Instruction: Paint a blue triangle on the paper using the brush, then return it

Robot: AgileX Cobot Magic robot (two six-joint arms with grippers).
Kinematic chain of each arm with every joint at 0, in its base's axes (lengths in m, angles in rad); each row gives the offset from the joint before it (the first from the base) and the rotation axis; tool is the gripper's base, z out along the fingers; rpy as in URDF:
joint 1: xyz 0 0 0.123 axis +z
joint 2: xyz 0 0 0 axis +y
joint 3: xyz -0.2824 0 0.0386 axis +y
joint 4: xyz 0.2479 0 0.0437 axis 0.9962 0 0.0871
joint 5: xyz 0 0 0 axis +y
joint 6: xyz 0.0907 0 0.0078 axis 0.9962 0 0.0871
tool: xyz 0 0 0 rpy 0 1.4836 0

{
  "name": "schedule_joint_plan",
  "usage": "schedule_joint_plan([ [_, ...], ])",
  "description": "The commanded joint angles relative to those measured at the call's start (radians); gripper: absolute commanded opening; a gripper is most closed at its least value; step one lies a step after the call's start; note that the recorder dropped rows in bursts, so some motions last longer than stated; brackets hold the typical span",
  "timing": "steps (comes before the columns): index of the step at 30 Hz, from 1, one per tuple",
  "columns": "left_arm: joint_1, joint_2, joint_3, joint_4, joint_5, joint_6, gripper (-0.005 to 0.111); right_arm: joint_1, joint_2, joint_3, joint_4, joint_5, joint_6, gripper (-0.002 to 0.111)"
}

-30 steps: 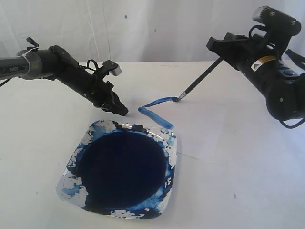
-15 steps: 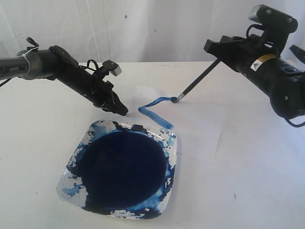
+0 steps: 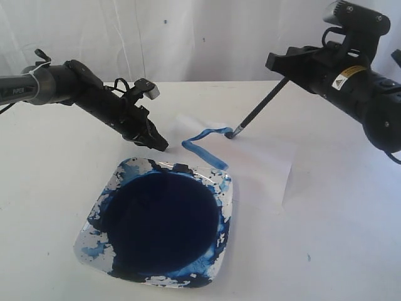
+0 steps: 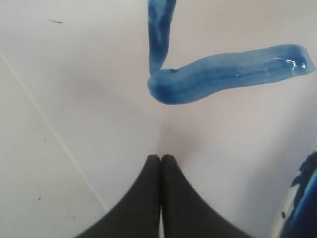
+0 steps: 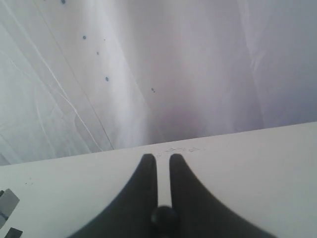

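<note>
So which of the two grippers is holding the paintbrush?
The right gripper, clamped on the paintbrush, whose bristles meet the blue stroke. The left gripper is shut on nothing beside the paint dish.

We are looking at what is most likely a robot lab's test bench. We are seeing a plain white table [image 3: 338, 244] with a creased white cloth [image 3: 207, 37] hanging behind it as a backdrop, flecked with small blue spots. Two black robot arms, the left arm [image 3: 94, 94] and the right arm [image 3: 369, 103], are reaching over the table from either side, above a paint-smeared dish [image 3: 227, 207] and a sheet of paper [image 3: 263, 163].
</note>
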Motion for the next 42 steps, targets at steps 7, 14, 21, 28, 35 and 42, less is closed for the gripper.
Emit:
schedule_joint_plan([
  [7, -0.005, 0.003, 0.005, -0.012, 0.012, -0.001, 0.0, 0.0, -0.022, -0.002, -0.033, 0.003, 0.002, 0.001],
  [14, -0.005, 0.003, 0.005, -0.012, 0.012, -0.001, 0.0, 0.0, -0.054, -0.002, -0.035, -0.036, 0.0, 0.001],
  [21, -0.005, 0.003, -0.007, -0.012, -0.016, -0.001, 0.0, 0.0, -0.156, -0.002, -0.035, 0.179, 0.0, 0.001],
  [28, -0.005, 0.001, -0.096, -0.065, -0.055, 0.011, 0.0, 0.0, -0.181, -0.002, -0.035, 0.252, 0.005, 0.001],
  [35, -0.005, 0.005, -0.11, -0.09, -0.114, 0.128, 0.0, 0.0, -0.181, -0.002, -0.069, 0.247, 0.08, 0.001],
  [42, -0.005, 0.03, -0.111, -0.111, -0.157, 0.231, 0.0, 0.0, -0.177, -0.002, -0.15, 0.112, 0.14, 0.001],
])
